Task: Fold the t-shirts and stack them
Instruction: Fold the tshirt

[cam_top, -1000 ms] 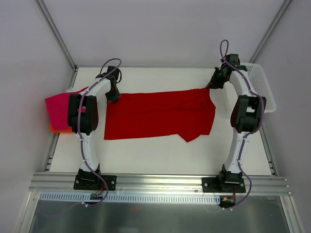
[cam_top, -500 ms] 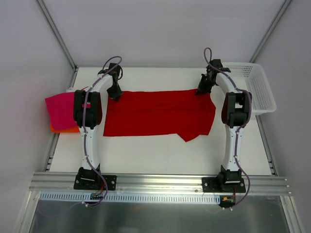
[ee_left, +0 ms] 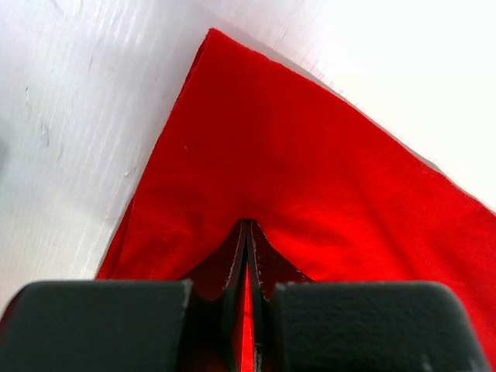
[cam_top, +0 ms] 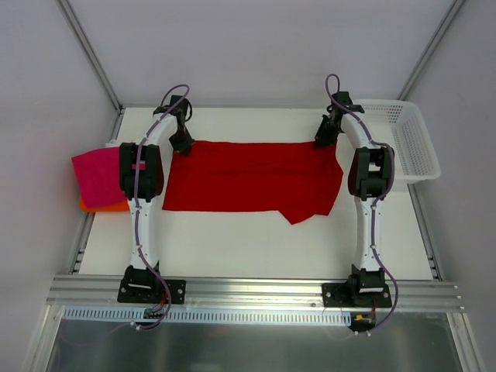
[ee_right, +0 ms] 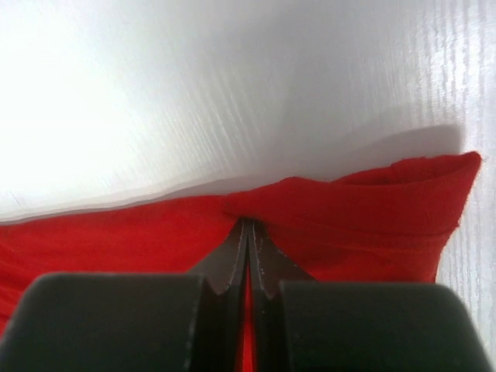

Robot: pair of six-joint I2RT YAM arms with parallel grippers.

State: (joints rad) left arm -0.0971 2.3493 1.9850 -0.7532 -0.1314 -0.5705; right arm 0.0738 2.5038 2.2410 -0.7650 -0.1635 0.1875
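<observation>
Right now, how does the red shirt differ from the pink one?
The red shirt lies spread wide in the middle; the pink shirt sits folded at the left edge, atop an orange shirt. The left gripper and right gripper pinch the red shirt's far corners; neither holds the pink shirt. Both are plain cloth.

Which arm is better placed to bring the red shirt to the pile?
Probably left: the left gripper, shut on the red shirt, is near the magenta shirt; the right gripper grips the opposite corner.

White counter (cam_top: pixel 256 248). A red t-shirt (cam_top: pixel 248 178) lies spread across its far half; a folded orange shirt (cam_top: pixel 105 206), topped by a magenta-pink shirt (cam_top: pixel 93 177), overhangs the left edge; a white mesh basket (cam_top: pixel 415 147) sits far right.
</observation>
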